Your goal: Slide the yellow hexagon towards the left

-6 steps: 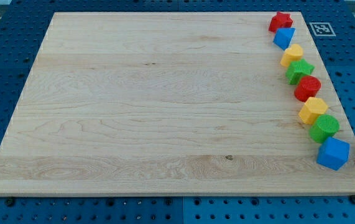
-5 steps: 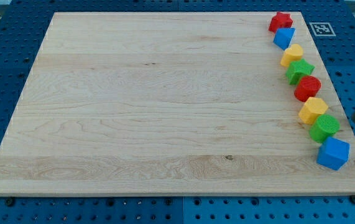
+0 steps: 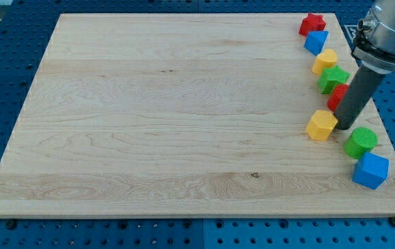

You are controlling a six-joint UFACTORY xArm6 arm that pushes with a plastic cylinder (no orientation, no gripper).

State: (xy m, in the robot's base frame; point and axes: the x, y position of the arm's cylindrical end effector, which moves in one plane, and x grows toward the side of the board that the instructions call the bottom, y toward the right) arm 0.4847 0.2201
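If the push is applied off-centre, the yellow hexagon (image 3: 321, 125) could be spun aside and lost from my tip (image 3: 342, 127); the red block (image 3: 337, 97) and green cylinder (image 3: 360, 141) close by could also be knocked. The hexagon lies near the board's (image 3: 169, 117) right side, pushed out of the column of blocks. No gripper is fitted; the rod is held upright, its tip touching the hexagon's right face

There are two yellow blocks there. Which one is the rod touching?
The lower yellow hexagon, just left of my tip, pushed out of the row. The other yellow block sits untouched higher up.
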